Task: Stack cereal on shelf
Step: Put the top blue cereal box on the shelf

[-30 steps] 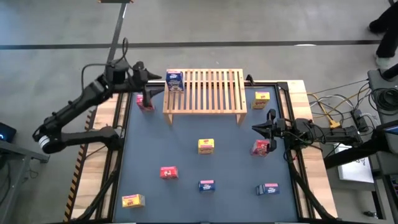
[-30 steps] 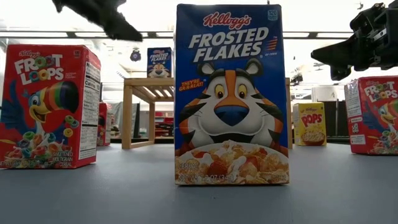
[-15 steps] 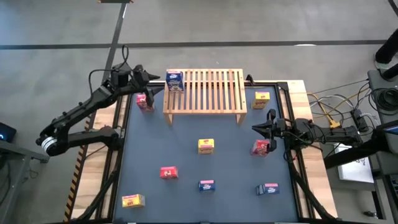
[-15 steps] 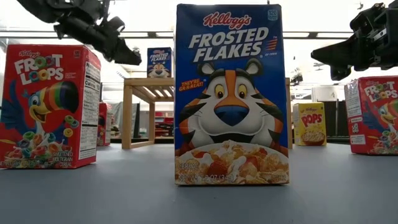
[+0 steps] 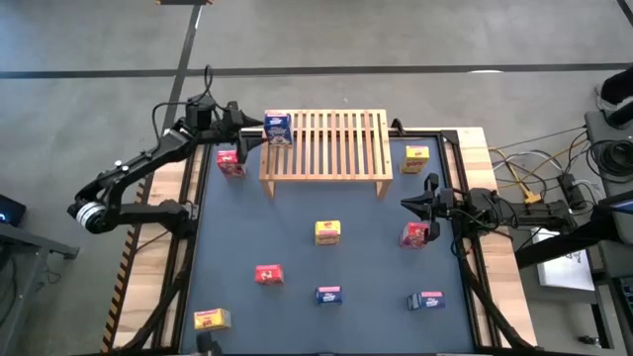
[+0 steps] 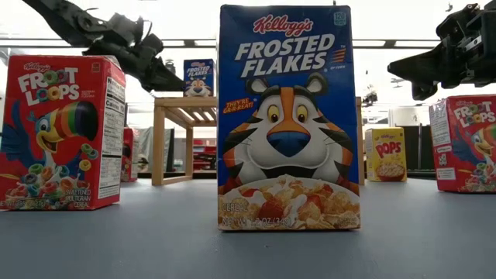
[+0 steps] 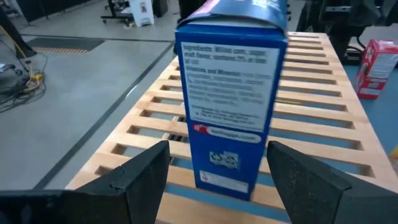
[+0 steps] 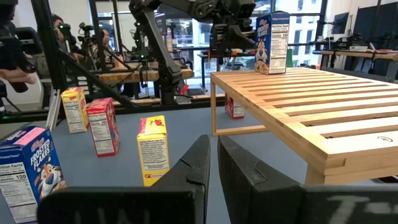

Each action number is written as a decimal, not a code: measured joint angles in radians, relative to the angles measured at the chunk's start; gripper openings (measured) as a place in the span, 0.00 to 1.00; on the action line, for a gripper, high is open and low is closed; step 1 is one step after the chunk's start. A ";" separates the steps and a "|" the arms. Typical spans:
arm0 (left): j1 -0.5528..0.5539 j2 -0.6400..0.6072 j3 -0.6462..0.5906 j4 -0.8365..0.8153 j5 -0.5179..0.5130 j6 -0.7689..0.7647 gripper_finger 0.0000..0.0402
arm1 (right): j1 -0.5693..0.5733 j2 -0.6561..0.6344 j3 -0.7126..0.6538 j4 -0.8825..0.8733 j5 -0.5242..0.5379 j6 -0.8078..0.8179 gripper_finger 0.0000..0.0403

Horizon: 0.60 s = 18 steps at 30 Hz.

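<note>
The wooden slatted shelf (image 5: 336,148) stands at the table's far side. One blue cereal box (image 5: 278,129) stands upright on its bottom on the shelf's left end (image 7: 323,124). My left gripper (image 5: 255,132) is open just left of this box. In the left wrist view its fingers (image 7: 146,171) stand on either side of the box (image 7: 230,106), apart from it. Other cereal boxes stand on the table: a red one (image 5: 229,161) beside the shelf's left leg, a yellow one (image 5: 416,158) to its right. My right gripper (image 5: 406,205) hovers shut at the table's right.
More boxes stand on the blue mat: yellow (image 5: 328,231), red (image 5: 415,234) under my right arm, red (image 5: 268,274), blue (image 5: 328,295), blue (image 5: 426,300), yellow (image 5: 211,318). The shelf's slats right of the blue box are bare. Cables lie beyond the table's right edge.
My left gripper has come down and moved toward the shelf's left end and the blue box there, staying open. The blue box has kept its place on the shelf.
</note>
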 joint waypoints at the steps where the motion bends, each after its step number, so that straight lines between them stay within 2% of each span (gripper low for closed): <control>1: 0.001 0.012 0.000 0.018 0.008 0.000 0.63 | 0.000 0.000 0.000 0.000 0.000 0.000 0.06; 12: 0.005 0.133 0.002 0.116 0.106 -0.026 0.63 | 0.000 0.000 0.000 0.000 0.000 0.000 0.06; 18: 0.006 0.163 0.003 0.152 0.148 -0.024 0.55 | 0.000 0.000 0.000 0.000 0.000 0.000 0.06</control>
